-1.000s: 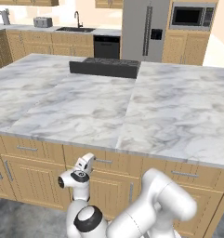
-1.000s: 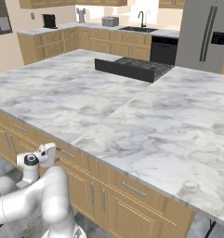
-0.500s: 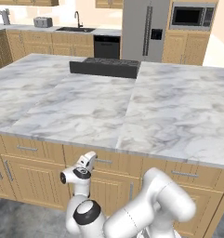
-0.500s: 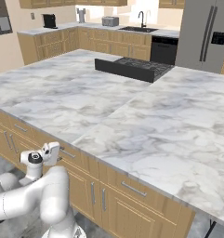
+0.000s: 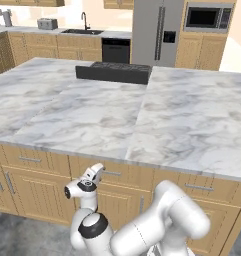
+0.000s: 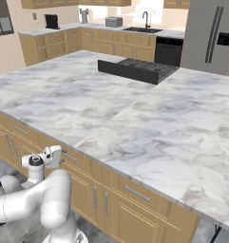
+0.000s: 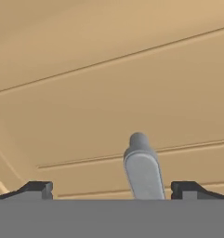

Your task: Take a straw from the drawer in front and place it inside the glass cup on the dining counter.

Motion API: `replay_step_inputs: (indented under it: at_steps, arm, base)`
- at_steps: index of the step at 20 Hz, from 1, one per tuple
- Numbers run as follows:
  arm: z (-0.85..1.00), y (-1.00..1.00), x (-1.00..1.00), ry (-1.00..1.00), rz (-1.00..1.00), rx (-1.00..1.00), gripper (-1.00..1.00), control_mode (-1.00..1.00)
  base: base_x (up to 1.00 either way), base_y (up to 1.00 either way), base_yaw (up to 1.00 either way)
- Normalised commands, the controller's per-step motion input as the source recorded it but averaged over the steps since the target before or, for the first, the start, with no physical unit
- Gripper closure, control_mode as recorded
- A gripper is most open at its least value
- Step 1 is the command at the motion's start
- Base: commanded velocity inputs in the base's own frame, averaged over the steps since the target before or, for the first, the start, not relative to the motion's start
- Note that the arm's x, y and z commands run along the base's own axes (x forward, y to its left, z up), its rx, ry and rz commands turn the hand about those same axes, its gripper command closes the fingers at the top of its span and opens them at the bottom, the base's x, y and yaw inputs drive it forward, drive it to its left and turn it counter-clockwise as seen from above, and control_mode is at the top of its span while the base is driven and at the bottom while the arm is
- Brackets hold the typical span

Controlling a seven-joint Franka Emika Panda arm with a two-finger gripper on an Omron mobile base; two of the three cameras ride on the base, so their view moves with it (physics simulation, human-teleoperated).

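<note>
Gripper point(image 7: 111, 190): lower edge of frame, jaws wide, empty, straddling the handle point(image 7: 141, 167).
Drawer point(image 7: 132, 93): shut, centre frame; straw presumably inside.
Handling: you grasp the rigid, probably slippery bar crosswise.

Gripper point(image 7: 111, 189) low — jaws spread wide.

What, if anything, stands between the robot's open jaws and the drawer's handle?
Nothing visible does. The gripper faces the closed drawer, and the silver handle sits in the gap between the open jaws.
</note>
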Motion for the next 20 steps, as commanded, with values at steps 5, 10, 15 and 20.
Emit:
replay_step_inputs:
  at_steps: [5, 10, 15, 20]
  arm:
    - [-0.51, 0.0, 0.21, -0.15, -0.03, -0.14, -1.0, -1.0]
    - [-0.62, 0.0, 0.19, -0.08, -0.04, -0.14, 1.0, -1.0]
    - [-0.69, 0.0, 0.04, 0.0, -0.01, -0.08, 1.0, -1.0]
    - [-0.76, 0.13, -0.18, 0.0, 0.0, -0.03, 1.0, -1.0]
  base:
    - [0.0, 0.0, 0.0]
    - [0.0, 0.0, 0.0]
    - [0.0, 0.0, 0.0]
    - [0.0, 0.0, 0.0]
